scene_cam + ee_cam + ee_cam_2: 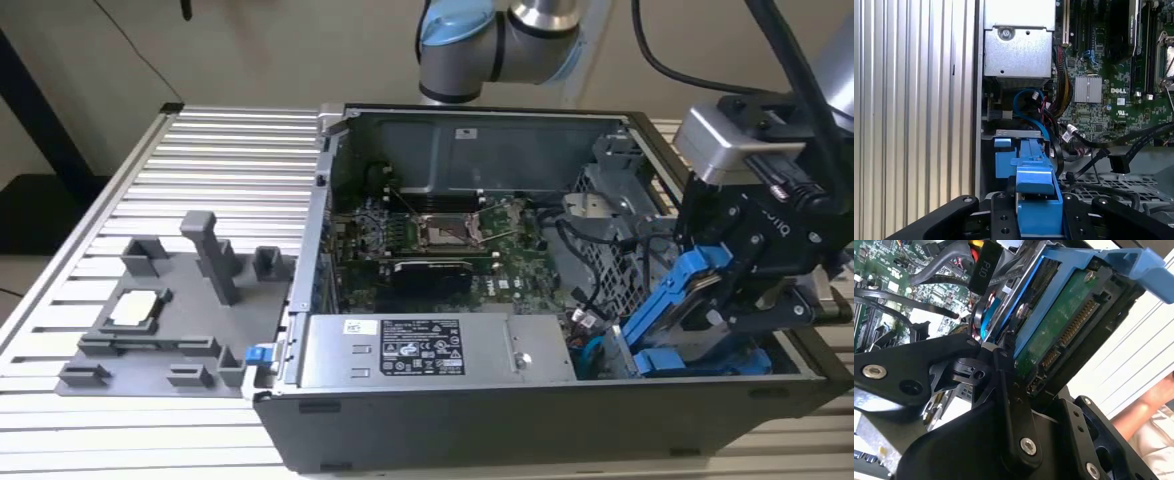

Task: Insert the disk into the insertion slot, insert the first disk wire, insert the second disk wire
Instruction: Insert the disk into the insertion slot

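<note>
Gripper (pixel 731 300) is clamped on the disk (pixel 678 292), with the fingers across the thickness of the blue carrier frame. In the exterior view the disk stands tilted, its lower end over the insertion slot (pixel 694 360) at the near corner of the PC case (pixel 534 415) on that view's right. The case side wall runs just beside the slot. In the second wrist view the disk's circuit board and connector edge (pixel 1066 325) face the camera. Loose cables (pixel 1055 150) lie close to the slot on the motherboard (pixel 1104 95) side. Outside the wall lies ribbed tabletop (pixel 914 100).
</note>
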`<control>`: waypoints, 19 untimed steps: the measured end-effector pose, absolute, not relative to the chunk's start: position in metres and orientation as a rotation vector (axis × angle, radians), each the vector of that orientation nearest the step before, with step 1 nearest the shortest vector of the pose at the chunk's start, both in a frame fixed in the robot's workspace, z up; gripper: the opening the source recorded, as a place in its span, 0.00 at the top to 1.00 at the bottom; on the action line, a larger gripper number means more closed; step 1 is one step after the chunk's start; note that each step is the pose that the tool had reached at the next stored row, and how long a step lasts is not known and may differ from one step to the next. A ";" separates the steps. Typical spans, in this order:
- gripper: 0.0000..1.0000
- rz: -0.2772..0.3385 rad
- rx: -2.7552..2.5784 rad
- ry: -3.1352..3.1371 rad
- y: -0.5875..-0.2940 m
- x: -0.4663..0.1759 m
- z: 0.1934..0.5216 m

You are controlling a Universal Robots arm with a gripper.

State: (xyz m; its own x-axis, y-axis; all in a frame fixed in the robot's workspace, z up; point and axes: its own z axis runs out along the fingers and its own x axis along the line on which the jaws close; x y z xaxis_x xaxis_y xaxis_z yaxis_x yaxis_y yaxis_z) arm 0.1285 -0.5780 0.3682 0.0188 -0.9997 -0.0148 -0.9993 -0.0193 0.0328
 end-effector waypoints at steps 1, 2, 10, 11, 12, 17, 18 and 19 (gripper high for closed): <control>0.67 -0.053 2.233 -2.191 -0.578 0.128 0.368; 0.66 -0.053 2.233 -2.191 -0.578 0.128 0.368; 0.59 -0.053 2.233 -2.191 -0.578 0.128 0.367; 0.57 -0.053 2.233 -2.191 -0.578 0.128 0.367; 0.51 -0.053 2.233 -2.191 -0.578 0.128 0.367; 0.47 -0.052 2.233 -2.191 -0.578 0.128 0.366; 0.54 -0.053 2.233 -2.191 -0.578 0.128 0.366; 0.54 -0.052 2.233 -2.191 -0.578 0.128 0.366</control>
State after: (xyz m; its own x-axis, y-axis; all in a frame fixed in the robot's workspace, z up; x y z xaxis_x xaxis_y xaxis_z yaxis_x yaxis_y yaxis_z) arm 0.1285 -0.5780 0.3659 0.0188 -0.9997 -0.0148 -0.9993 -0.0193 0.0328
